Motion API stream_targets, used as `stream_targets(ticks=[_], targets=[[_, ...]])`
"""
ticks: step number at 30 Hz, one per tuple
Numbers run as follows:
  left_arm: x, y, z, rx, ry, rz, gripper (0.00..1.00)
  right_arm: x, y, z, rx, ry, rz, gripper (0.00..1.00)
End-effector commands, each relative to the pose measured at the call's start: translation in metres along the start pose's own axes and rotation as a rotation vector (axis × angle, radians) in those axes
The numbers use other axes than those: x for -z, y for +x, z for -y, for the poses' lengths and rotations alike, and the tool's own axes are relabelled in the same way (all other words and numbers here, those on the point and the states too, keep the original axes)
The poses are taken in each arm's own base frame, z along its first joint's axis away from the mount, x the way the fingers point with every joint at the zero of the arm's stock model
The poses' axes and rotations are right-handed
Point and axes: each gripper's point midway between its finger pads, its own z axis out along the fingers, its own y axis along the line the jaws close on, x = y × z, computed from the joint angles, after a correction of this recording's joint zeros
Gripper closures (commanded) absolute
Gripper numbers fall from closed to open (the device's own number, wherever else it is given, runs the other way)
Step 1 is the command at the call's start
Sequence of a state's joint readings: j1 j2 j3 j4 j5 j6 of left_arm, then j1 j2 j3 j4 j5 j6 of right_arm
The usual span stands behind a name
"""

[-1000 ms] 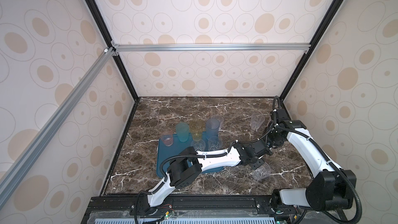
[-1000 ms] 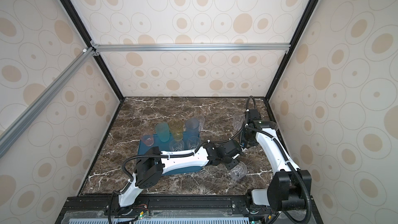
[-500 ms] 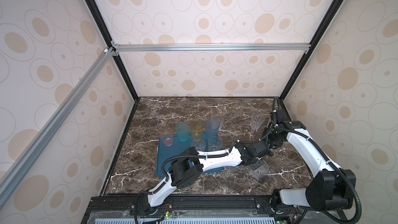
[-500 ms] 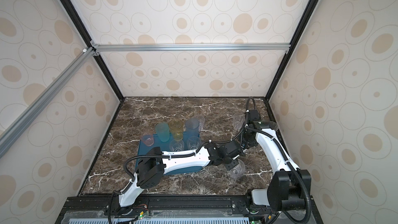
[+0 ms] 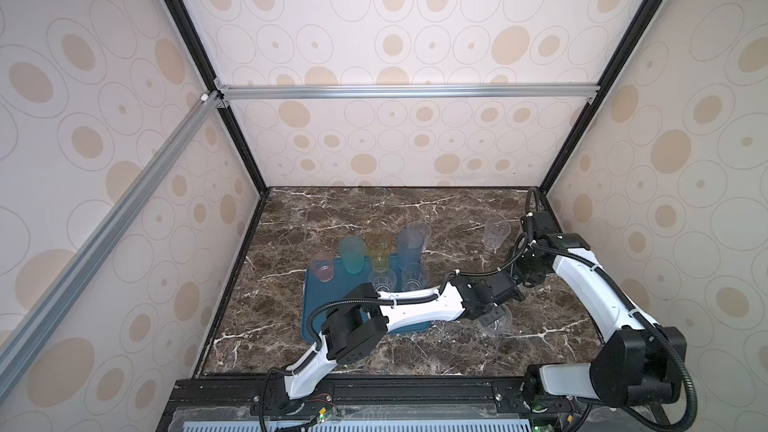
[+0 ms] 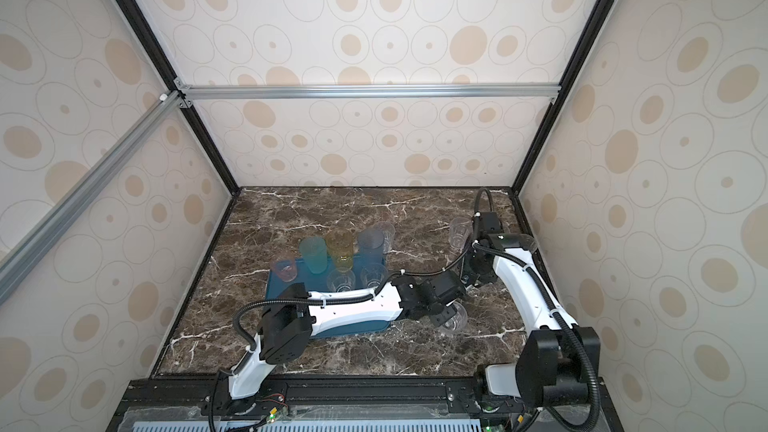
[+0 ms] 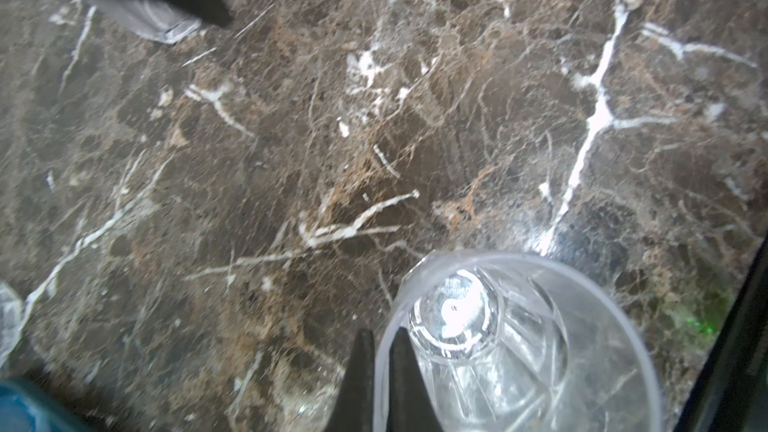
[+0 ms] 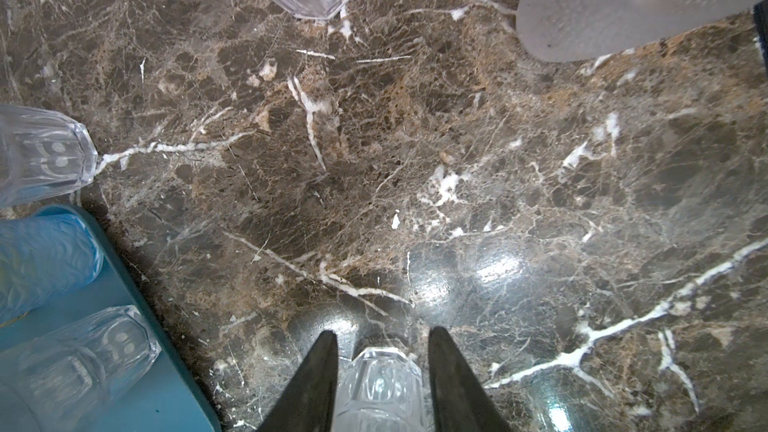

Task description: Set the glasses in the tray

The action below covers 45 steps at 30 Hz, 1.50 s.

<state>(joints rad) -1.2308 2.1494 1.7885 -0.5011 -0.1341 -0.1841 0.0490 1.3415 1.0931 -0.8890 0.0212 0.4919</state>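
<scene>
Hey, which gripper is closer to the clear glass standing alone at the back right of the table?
Right. The right gripper hangs just in front of that back glass. The left gripper is farther forward, pinching the rim of a front glass.

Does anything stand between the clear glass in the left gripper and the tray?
Nothing visible does. The left gripper pinches the clear glass by its rim, to the right of the tray; only bare marble shows between them. Other glasses stand on the tray's far part; the left arm hides much of the near part.
</scene>
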Motion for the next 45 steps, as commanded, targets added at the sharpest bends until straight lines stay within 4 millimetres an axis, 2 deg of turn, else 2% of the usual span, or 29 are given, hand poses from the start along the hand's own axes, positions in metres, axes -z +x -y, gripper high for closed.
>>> stream_targets(ticks=[1,8,16,21,27,32,40,45], targets=[[0.022,-0.001,-0.031,0.007,-0.070,0.016,0.98,0.001,0.003,0.003,-0.006,0.007,-0.008,0.61],[0.024,0.018,-0.071,0.075,-0.133,-0.011,0.98,-0.001,0.005,0.000,-0.009,-0.011,-0.020,0.61],[0.024,0.019,-0.107,0.137,-0.188,-0.014,0.98,-0.004,0.010,-0.004,-0.013,-0.036,-0.046,0.61],[0.025,0.019,-0.114,0.156,-0.194,-0.013,0.95,-0.004,0.013,-0.008,-0.014,-0.062,-0.055,0.61],[0.020,0.026,-0.114,0.170,-0.188,-0.040,0.81,-0.006,0.025,-0.023,0.022,-0.117,-0.099,0.61],[0.030,0.020,-0.118,0.182,-0.196,-0.018,0.70,0.000,0.038,-0.033,0.088,-0.142,-0.123,0.61],[0.063,0.004,-0.130,0.192,-0.229,0.050,0.67,0.010,0.054,-0.040,0.149,-0.223,-0.165,0.61],[0.087,0.009,-0.146,0.197,-0.285,0.105,0.66,0.016,0.064,-0.052,0.201,-0.309,-0.193,0.60]])
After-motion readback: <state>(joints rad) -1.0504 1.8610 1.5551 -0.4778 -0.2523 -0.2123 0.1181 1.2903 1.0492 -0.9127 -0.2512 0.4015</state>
